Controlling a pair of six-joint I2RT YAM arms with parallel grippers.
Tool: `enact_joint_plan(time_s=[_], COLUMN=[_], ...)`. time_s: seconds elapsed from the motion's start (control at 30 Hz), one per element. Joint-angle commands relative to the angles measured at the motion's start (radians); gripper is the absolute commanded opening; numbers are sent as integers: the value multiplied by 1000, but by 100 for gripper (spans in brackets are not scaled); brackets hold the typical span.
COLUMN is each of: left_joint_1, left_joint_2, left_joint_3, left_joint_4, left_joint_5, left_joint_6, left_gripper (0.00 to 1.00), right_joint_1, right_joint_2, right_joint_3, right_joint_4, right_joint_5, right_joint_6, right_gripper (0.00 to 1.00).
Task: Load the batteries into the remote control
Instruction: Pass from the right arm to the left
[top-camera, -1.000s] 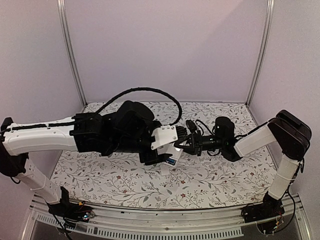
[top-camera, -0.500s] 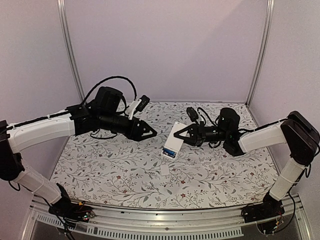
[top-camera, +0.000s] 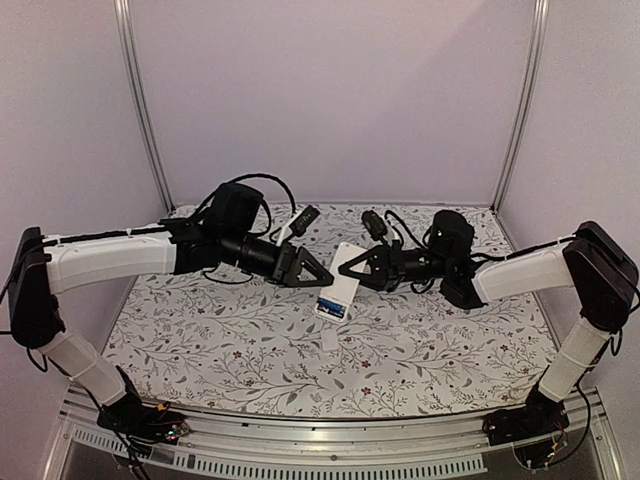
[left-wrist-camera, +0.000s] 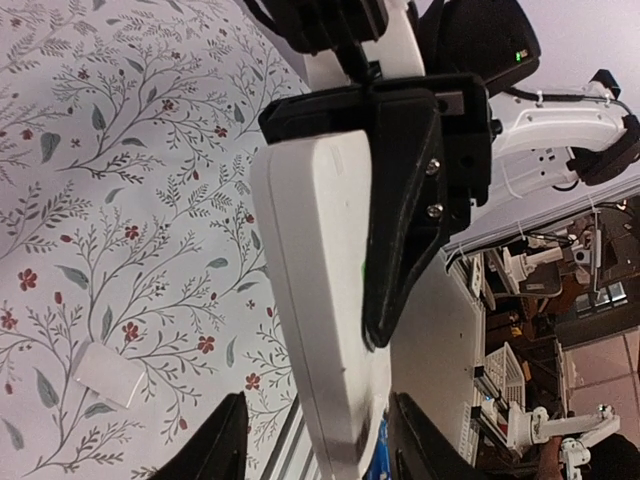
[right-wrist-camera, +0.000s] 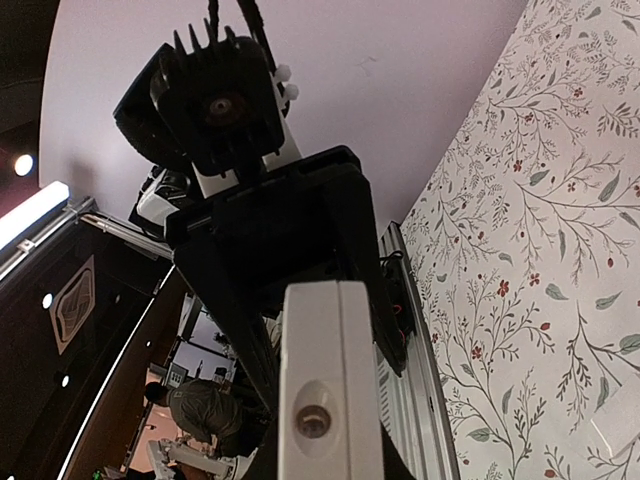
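The white remote control (top-camera: 341, 285) hangs tilted above the mat, with my right gripper (top-camera: 358, 269) shut on its upper part. A blue battery (top-camera: 333, 308) shows in the open compartment at its lower end. In the right wrist view the remote control (right-wrist-camera: 325, 380) is seen end-on between my right gripper (right-wrist-camera: 325, 445). My left gripper (top-camera: 322, 279) reaches in from the left. In the left wrist view its fingers (left-wrist-camera: 216, 446) straddle the lower end of the remote control (left-wrist-camera: 305, 290): mat shows past one side, the other finger sits close by the blue battery (left-wrist-camera: 373, 458).
A small flat white cover piece (top-camera: 330, 342) lies on the floral mat (top-camera: 200, 340) below the remote; the left wrist view shows the cover piece (left-wrist-camera: 105, 375) too. Cables loop behind both wrists. Metal posts and lilac walls close in the back and sides.
My left arm pulled back to the left, then came in again to the remote's lower end, its jaws narrowing. The right gripper lifted the remote slightly and kept its hold.
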Motion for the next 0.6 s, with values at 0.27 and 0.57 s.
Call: enact_joint_plan(time_s=[0.27, 0.57], left_joint_1=[-18, -30], left_joint_2=[58, 83], left_joint_3=[-15, -26], left_joint_4=[107, 137], left_joint_5=[98, 129], left_joint_6=[-60, -95], left_gripper=[35, 28], right_joint_1=[32, 34], right_joint_2=[35, 42], right_joint_3=[57, 69], right_joint_4=[5, -1], right_joint_5=[-1, 5], right_joint_6=[-4, -7], right_gripper=[0, 0])
